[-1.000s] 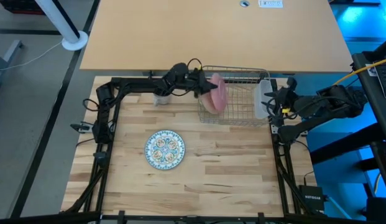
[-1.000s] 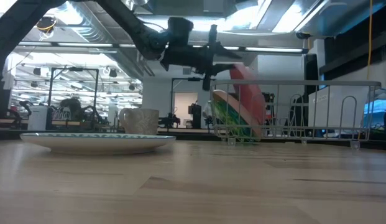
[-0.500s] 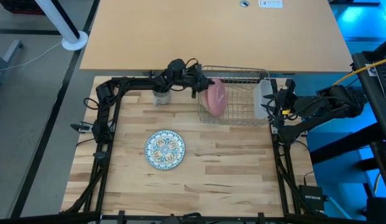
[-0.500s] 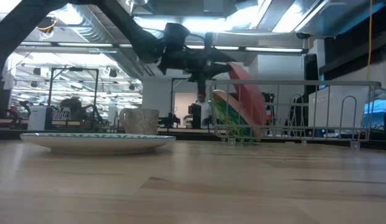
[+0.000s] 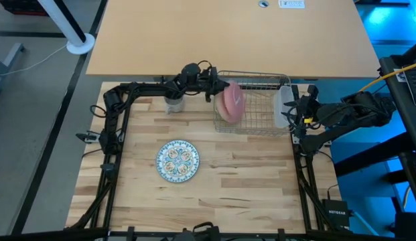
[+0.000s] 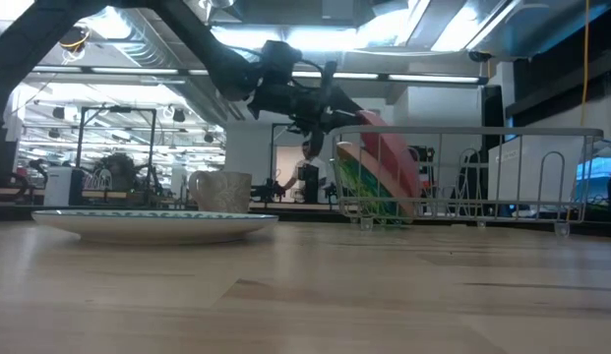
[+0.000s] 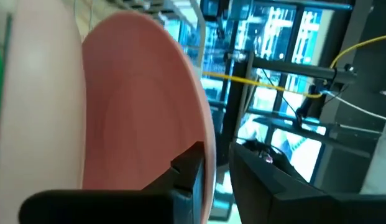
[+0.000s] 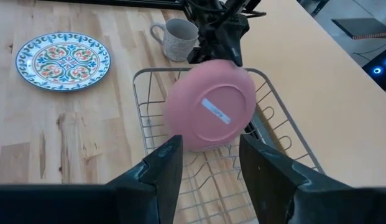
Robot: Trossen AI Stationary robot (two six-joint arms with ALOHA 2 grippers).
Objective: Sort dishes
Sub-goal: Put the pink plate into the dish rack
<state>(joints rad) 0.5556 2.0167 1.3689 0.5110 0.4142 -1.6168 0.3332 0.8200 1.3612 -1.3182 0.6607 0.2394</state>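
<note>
The left gripper is reaching over the far-left corner of the wire dish rack, its two fingers pinching the upper rim of the pink plate; the left wrist view is showing that rim passing between the dark fingers. The pink plate is standing on edge inside the rack, tilting and leaning against the green plate, which is sitting upright at the rack's left end. The middle of the rack is showing only bare wires, leaving open room along its length.

Just left of the rack, the small grey cup is standing upright on the surface, near the far edge and under the left arm. The patterned plate is lying flat, well apart from the rack and cup, with bare wood all around it out to the near edge.

The right gripper is waiting at the rack's right end, beside a translucent tub, its fingers partly open and holding nothing.
</note>
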